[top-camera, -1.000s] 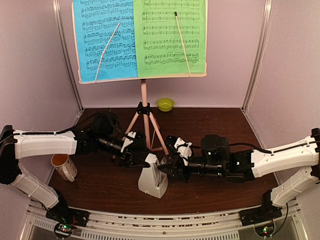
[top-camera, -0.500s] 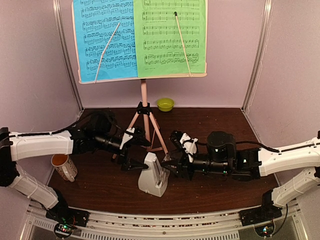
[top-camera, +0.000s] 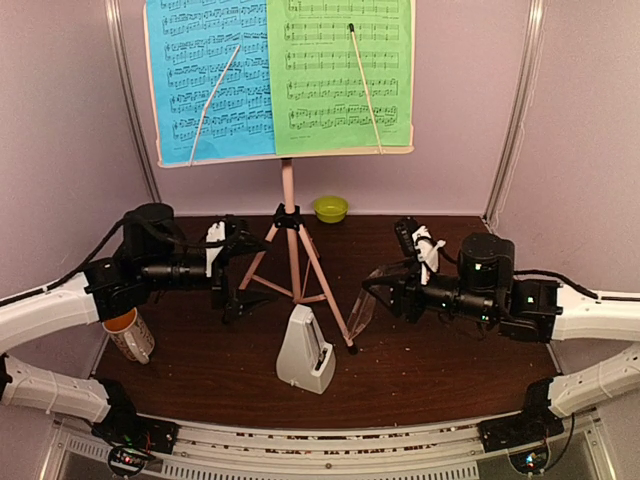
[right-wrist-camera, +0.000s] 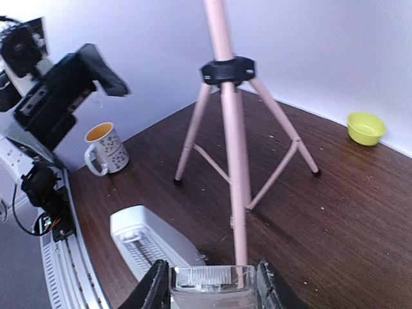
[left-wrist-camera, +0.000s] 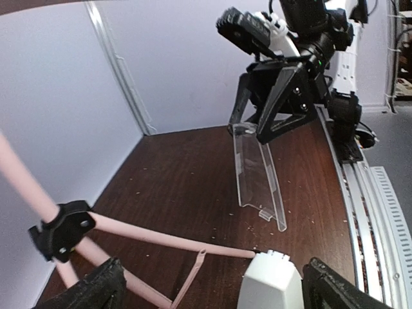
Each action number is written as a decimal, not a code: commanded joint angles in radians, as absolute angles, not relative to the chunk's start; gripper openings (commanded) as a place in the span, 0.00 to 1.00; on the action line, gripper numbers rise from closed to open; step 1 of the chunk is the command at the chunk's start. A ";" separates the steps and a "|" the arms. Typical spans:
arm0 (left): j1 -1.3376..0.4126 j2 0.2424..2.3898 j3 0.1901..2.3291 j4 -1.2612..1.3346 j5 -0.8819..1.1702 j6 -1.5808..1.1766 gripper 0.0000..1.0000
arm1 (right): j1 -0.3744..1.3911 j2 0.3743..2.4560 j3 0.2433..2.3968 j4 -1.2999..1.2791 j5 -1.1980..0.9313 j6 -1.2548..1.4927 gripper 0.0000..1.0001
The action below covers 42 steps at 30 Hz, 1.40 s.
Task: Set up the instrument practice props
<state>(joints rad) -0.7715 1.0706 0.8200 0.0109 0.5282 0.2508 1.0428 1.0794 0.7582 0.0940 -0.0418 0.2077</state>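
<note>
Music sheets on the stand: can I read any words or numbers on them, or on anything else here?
Blue sheet: printed music, too small to read.
Green sheet: the same, too small to read.
Mug: small dark marks, no legible words.
Metronome and clear cover: no text visible.

blocked centre: tripod (top-camera: 289,220), metronome (top-camera: 305,352) | free: table (top-camera: 440,350) front-right, apparently
</note>
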 commanded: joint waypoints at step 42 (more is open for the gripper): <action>-0.770 0.811 0.588 -0.067 -0.128 -0.380 0.98 | 0.448 1.845 1.230 -0.420 0.035 0.180 0.05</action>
<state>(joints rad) -0.7719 0.7937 0.6037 -0.1497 -0.1436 -0.3618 0.4610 1.8046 1.1740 -0.3733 -0.0212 0.2077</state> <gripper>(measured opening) 0.977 0.409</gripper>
